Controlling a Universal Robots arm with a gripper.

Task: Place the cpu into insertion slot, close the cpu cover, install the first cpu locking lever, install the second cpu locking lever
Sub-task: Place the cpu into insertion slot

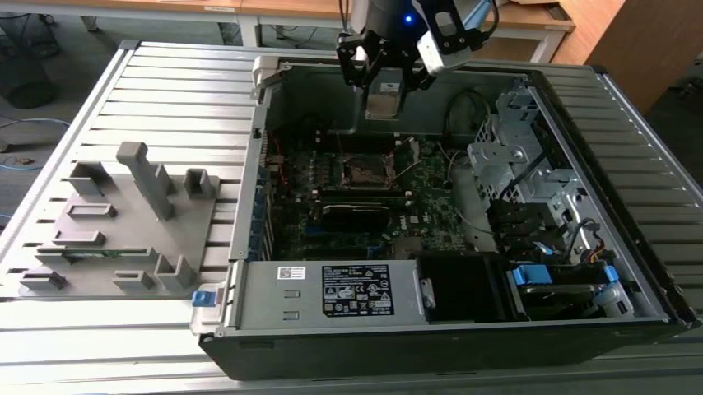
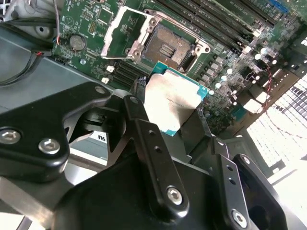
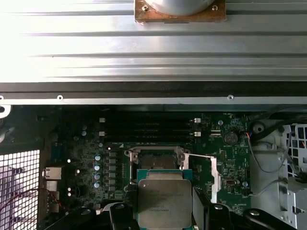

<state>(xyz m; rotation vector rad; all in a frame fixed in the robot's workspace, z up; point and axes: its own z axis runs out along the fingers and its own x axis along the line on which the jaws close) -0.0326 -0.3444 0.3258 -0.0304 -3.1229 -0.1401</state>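
My gripper point(image 2: 170, 117) is shut on the cpu point(image 2: 175, 103), a flat square chip with a dull metal face and a green edge, gripped on two opposite sides. In the exterior view the gripper point(image 1: 384, 86) hangs with the cpu point(image 1: 383, 105) over the back of the open computer case, above the board. The insertion slot point(image 2: 168, 45) lies bare just beyond the chip, dark with a silvery rim; it is also seen from outside as the slot point(image 1: 363, 171). The cpu cover point(image 2: 115, 25) stands flipped open beside it. In the first wrist view the cpu point(image 3: 164, 203) sits just short of the slot point(image 3: 156, 160).
Long black memory slots point(image 3: 144, 127) run beside the socket. The case's metal wall point(image 1: 263, 123), power supply point(image 1: 329, 292) and drive bays point(image 1: 528, 164) ring the board. A grey fixture tray point(image 1: 121, 222) lies on the slatted table at the exterior view's left.
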